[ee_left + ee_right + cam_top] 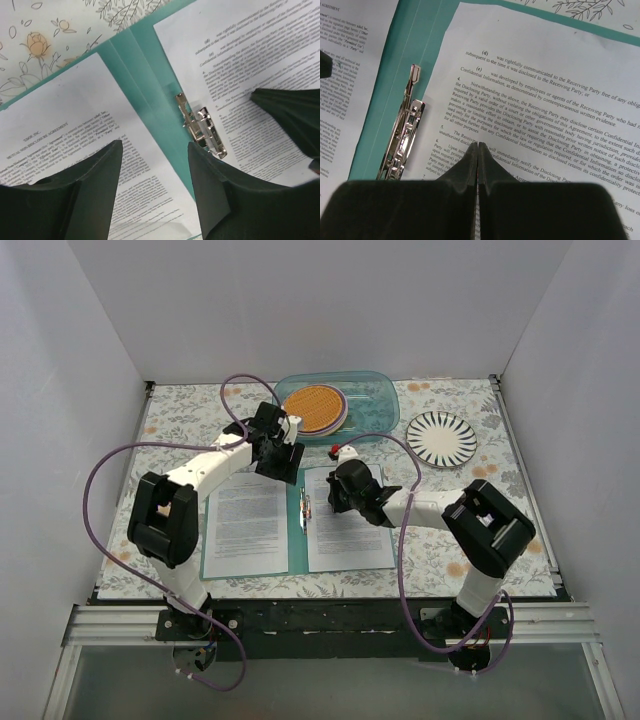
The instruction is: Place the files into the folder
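While the teal folder lies open on the flowery counter, the files lie in it, the left sheet on one half and the right sheet on the other, with the silver clip between them. The left gripper hangs open over the left sheet and the clip, holding nothing. The right gripper is shut tight and empty, its tips down at the right sheet
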Controlling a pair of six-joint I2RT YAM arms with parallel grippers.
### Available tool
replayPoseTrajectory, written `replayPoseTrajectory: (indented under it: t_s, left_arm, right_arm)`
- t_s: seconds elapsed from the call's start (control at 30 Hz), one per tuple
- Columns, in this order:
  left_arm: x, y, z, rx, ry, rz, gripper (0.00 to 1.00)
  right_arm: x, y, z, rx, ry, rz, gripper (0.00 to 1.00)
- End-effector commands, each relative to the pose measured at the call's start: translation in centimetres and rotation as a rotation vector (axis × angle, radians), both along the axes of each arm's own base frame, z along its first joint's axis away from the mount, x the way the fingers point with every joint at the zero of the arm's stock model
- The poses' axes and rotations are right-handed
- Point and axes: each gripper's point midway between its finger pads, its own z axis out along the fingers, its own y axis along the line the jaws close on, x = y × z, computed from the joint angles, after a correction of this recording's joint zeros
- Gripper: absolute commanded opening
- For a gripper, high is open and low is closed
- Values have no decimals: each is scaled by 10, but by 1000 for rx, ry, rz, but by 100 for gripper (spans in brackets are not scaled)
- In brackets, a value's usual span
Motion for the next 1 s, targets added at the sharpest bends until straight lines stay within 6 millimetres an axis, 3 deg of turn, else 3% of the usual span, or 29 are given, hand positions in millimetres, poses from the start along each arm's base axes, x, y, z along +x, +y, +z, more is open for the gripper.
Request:
replayPoseTrajectory:
  t_s: [0.0,0.17,0.43,0.97]
  left_arm:
    - [11,-20,13,-96,1,28,55]
    - [15,-25,7,-109,29,52,54]
    - [19,-18,-23,-50,56,91,52]
    - [27,-33,-30,-43,16,81,49]
  right_arm:
    - [12,17,19,98,-49,-14,1]
    - [9,17,10,96,-25,-15,1]
    - [-2,7,-10,89,14,-33,1]
    - [-11,4,-30,89,66,-39,1]
